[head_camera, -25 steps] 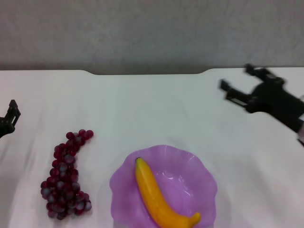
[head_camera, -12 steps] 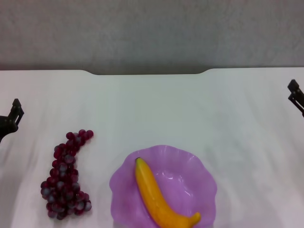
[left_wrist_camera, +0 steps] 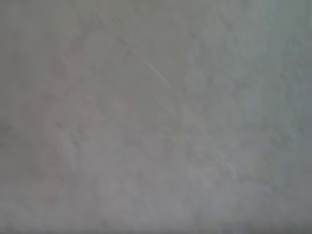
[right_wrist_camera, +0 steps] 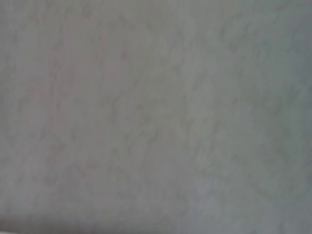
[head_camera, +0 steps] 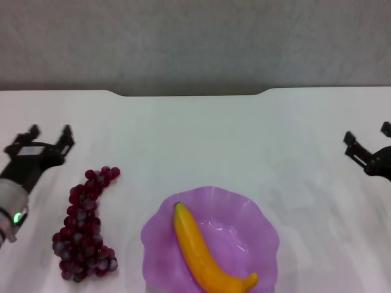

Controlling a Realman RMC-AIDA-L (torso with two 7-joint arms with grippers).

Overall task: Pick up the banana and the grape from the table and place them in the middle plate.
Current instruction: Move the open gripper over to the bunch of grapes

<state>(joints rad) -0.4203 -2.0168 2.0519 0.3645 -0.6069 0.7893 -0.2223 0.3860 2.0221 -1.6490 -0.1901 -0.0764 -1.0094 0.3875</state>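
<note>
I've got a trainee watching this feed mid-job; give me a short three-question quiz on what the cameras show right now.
1. True or false: the banana lies inside the middle plate.
2. Which gripper is nearer the grape? A) left gripper B) right gripper
3. Fill in: the grape rests on the ____, beside the plate on the robot's left.

Key
1. True. The banana lies across the plate's bowl, green stem tip toward the far rim.
2. A. The left gripper hangs with open fingers just beyond the bunch's far end, apart from it; the right gripper is at the table's far right edge, fingers open.
3. table. The bunch is outside the plate, not touching it.
</note>
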